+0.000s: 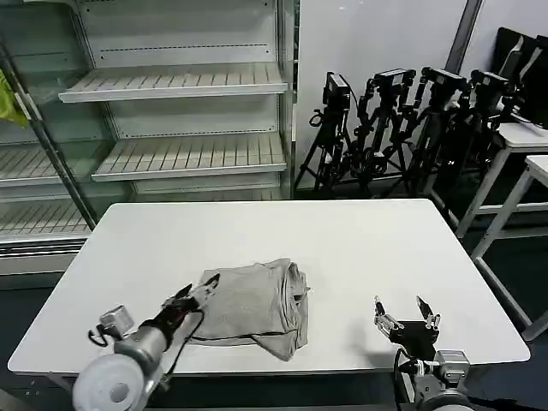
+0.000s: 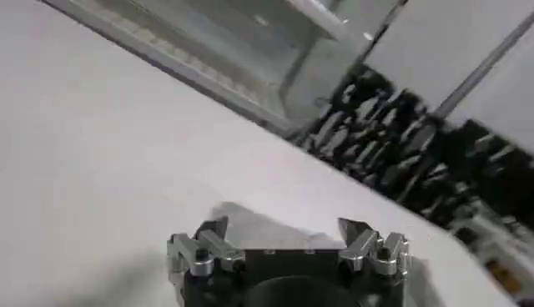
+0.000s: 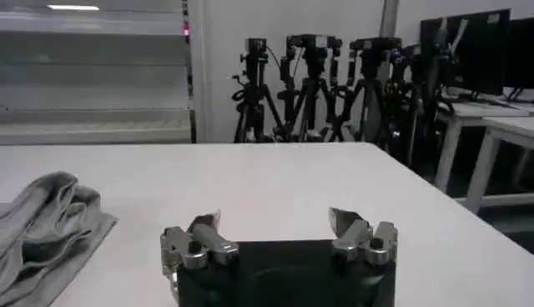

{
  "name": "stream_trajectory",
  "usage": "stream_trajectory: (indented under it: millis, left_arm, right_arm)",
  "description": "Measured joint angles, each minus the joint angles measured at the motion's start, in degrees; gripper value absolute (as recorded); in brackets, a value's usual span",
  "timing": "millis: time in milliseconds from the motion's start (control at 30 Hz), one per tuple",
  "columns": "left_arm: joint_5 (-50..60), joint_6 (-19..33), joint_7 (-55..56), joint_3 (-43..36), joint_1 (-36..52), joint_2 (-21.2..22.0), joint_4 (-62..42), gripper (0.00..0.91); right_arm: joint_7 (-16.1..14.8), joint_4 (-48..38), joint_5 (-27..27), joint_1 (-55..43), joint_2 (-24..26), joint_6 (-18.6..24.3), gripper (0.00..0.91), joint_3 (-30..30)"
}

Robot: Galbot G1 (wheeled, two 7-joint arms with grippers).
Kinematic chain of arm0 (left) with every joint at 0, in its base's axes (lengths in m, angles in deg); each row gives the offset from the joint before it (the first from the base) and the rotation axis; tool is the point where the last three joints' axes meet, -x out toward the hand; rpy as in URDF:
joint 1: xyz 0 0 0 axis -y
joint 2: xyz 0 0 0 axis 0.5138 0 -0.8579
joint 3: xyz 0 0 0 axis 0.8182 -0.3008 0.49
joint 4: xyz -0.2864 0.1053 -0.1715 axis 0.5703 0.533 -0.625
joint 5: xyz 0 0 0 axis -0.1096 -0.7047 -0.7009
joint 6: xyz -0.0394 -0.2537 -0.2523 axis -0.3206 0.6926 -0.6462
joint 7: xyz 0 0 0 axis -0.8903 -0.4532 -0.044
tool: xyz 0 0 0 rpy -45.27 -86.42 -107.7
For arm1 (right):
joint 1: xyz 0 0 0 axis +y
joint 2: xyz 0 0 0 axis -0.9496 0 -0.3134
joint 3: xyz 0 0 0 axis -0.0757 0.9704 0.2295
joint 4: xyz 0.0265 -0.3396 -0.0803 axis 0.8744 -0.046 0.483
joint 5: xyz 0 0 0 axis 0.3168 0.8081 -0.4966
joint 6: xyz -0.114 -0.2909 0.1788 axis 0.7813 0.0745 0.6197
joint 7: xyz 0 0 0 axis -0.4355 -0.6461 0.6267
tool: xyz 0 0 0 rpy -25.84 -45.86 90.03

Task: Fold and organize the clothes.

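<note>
Partly hidden shirt [image 1: 253,308] — left claw [image 1: 203,289] over edge; right claw [image 1: 402,310] apart

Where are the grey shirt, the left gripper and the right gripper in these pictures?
grey shirt [image 1: 253,306]: head view, middle of the folded fabric.
left gripper [image 1: 199,291]: head view, between its open fingertips, at the shirt's left edge.
right gripper [image 3: 274,223]: right wrist view, gap between its open fingertips, above the table.

Bare table [image 1: 360,240] around shirt [image 1: 253,304]
</note>
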Motion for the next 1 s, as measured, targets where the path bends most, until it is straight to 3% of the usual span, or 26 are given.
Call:
stream_trajectory:
  millis: [400, 1000]
  left_arm:
    - [0.0, -1.2, -5.2, 1.8, -2.8, -1.8, -3.8, 0.907]
    - [-11.5, -1.4, -8.3, -1.1, 2.9, -2.3, -10.4, 0.907]
  right_arm:
    - [0.1, 0.7, -0.5, 0.5, 1.2, -0.2, 0.907, -0.6]
    - [0.3, 1.6, -1.5, 1.2, 2.1, -0.7, 0.907, -2.3]
